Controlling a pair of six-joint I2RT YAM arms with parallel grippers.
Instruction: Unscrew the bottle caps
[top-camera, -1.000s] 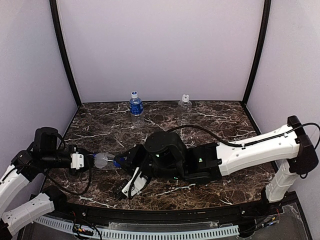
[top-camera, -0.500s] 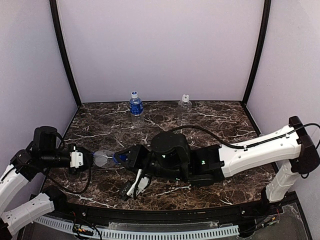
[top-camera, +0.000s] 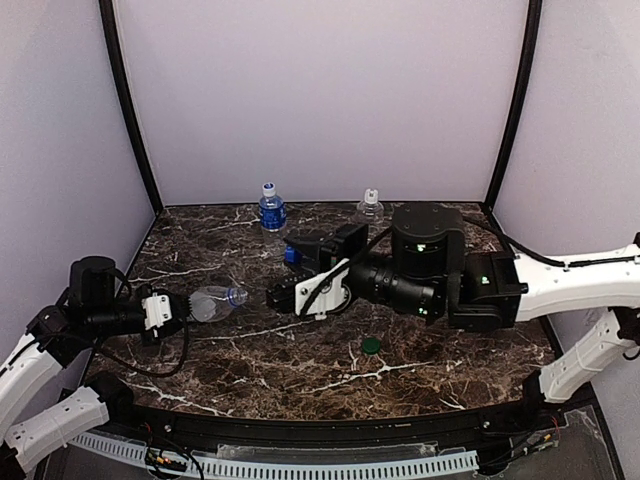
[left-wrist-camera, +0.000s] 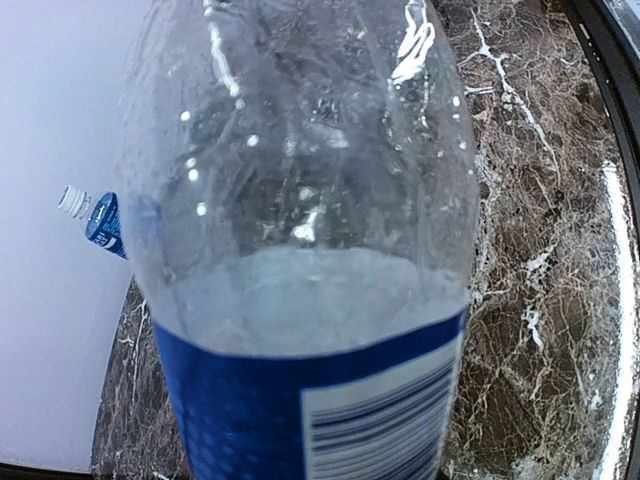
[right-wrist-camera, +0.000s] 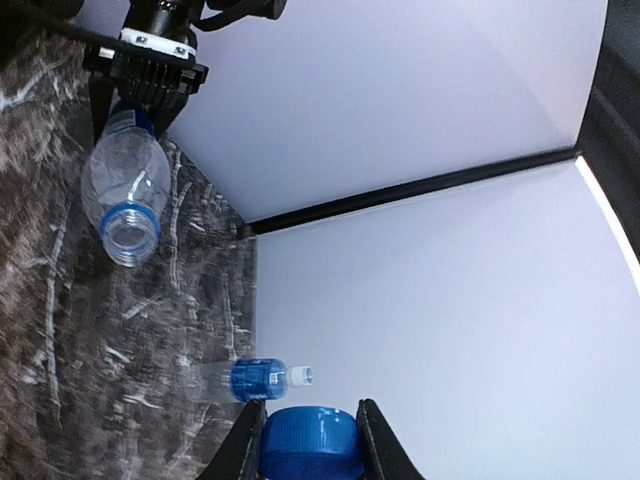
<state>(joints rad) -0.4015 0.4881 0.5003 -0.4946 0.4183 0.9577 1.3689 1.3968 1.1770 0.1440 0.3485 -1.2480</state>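
Right arm (top-camera: 430, 275) now clear of bottle (top-camera: 210, 302), blue cap (right-wrist-camera: 310, 440) between its jaws

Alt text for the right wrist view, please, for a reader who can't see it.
The right claw pinches a blue cap at the bottom edge. Beyond it, the left claw holds a clear bottle, its open mouth facing the camera. A capped blue-labelled bottle stands by the back wall.

Overhead faces back wall (top-camera: 320, 100); left wrist nearest; all share bottle (top-camera: 215, 300).

Glossy clear plastic bottle (left-wrist-camera: 300, 200), smooth blue plastic cap (right-wrist-camera: 310, 442), polished marble-look table (top-camera: 250, 372)
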